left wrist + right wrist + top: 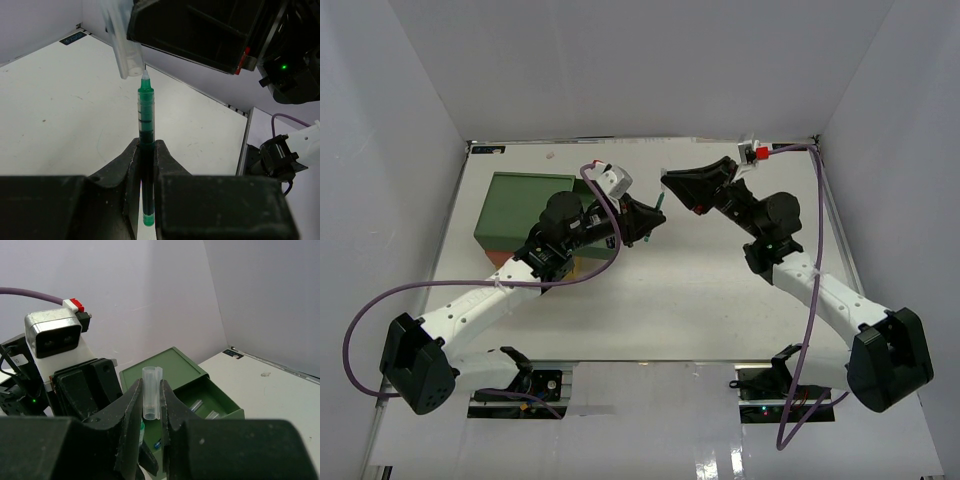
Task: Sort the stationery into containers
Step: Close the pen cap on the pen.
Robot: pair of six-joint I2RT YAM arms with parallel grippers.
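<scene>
Clenched at lower centre, the left end effector [146, 152] grips a green pen [146, 107] upright. Just beside its tip hangs a clear cap [125, 52], pinched in the right end effector [150, 390].

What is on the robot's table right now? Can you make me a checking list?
Surface: white table, a few faint marks.
Job's things: green pen, uncapped; clear cap close by its tip, not on it; drawer stack, green top drawer open with small items inside.
Clutter: nothing seen.
Pincers: left pincer shut on green pen; right pincer shut on clear cap.
Cables: purple cables loop beside each arm.
Surroundings: plain white walls on three sides.
</scene>
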